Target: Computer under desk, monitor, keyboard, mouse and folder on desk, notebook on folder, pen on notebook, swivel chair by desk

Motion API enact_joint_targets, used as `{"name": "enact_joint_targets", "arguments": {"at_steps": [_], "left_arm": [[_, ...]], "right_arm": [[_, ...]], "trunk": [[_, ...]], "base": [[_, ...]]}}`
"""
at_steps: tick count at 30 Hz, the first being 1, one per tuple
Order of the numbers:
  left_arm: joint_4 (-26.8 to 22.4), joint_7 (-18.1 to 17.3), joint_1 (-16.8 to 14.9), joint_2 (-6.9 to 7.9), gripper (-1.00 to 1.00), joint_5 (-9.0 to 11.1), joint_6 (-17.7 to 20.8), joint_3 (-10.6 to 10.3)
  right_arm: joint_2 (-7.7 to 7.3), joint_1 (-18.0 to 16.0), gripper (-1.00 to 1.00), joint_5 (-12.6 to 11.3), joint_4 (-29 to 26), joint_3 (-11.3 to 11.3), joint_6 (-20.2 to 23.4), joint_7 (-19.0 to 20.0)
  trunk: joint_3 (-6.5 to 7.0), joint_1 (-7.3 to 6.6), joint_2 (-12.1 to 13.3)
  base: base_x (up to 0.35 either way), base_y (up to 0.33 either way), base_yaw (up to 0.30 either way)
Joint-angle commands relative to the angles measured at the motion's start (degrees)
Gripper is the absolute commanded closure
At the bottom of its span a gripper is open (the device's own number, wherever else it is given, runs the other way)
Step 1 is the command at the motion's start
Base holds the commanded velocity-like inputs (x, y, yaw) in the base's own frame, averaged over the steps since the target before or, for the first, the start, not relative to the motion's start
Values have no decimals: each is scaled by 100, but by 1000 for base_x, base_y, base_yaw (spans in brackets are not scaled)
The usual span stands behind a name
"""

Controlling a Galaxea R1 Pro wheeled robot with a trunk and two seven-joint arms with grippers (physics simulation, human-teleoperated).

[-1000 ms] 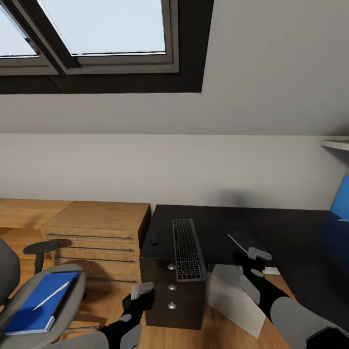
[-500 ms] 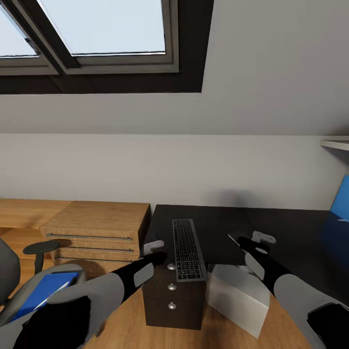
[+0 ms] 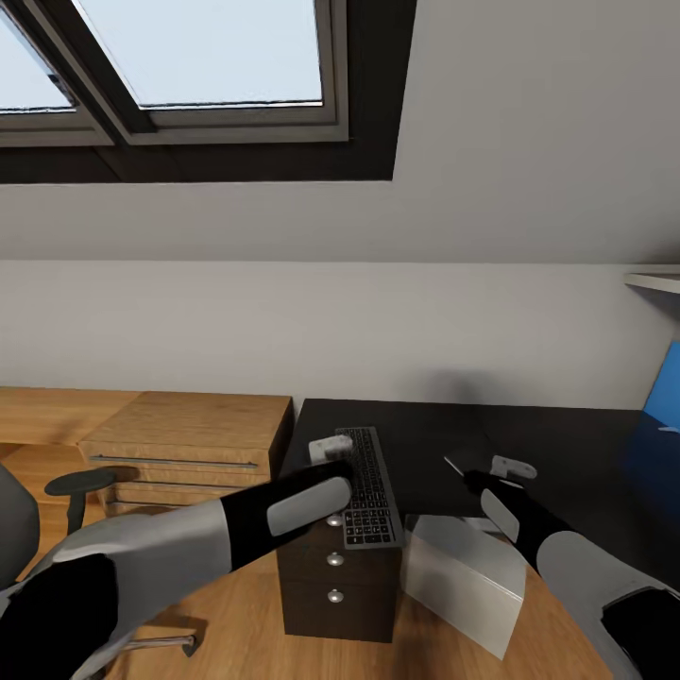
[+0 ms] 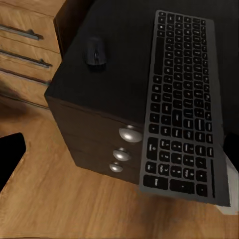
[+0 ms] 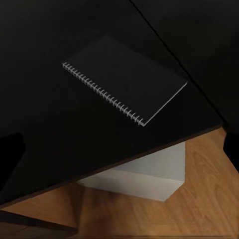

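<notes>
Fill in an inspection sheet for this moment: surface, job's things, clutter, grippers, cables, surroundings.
Surface: black desk, glossy top, three silver-knobbed drawers at its end.
Job's things: keyboard lies lengthwise on the desk, its near end overhanging the drawer front; mouse beside it on the top; notebook flat near the desk edge; computer on the floor by the drawers; swivel chair partly seen at the left.
Clutter: nothing seen.
Grippers: left gripper over the keyboard's left side; right gripper over the desk; open or shut cannot be told for either.
Cables: nothing seen.
Surroundings: wooden drawer chest, skylight, wood floor.
</notes>
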Motion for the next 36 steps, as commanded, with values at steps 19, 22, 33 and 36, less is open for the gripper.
{"name": "enact_joint_targets", "arguments": {"at_steps": [19, 22, 33, 36], "left_arm": [[-357, -80, -16, 345, -100, -114, -8, -214], [-308, -166, -16, 438, -100, -82, -10, -468], [-292, -177, -12, 439, -100, -36, -7, -617], [-292, -173, -13, 452, -100, 249, -42, -615]], "right_arm": [[-7, 14, -100, -22, -18, 82, -10, -17], [-4, 16, -100, -27, -34, 69, -11, -18], [-16, 16, -100, -27, -23, 62, -4, -16], [-25, 16, -100, -27, -19, 57, -5, -16]], "trunk": [[-9, 1, -6], [-9, 1, -6], [-9, 1, -6], [-9, 1, -6]], "base": [[112, 0, 0], [320, 0, 0], [325, 0, 0], [252, 0, 0]]}}
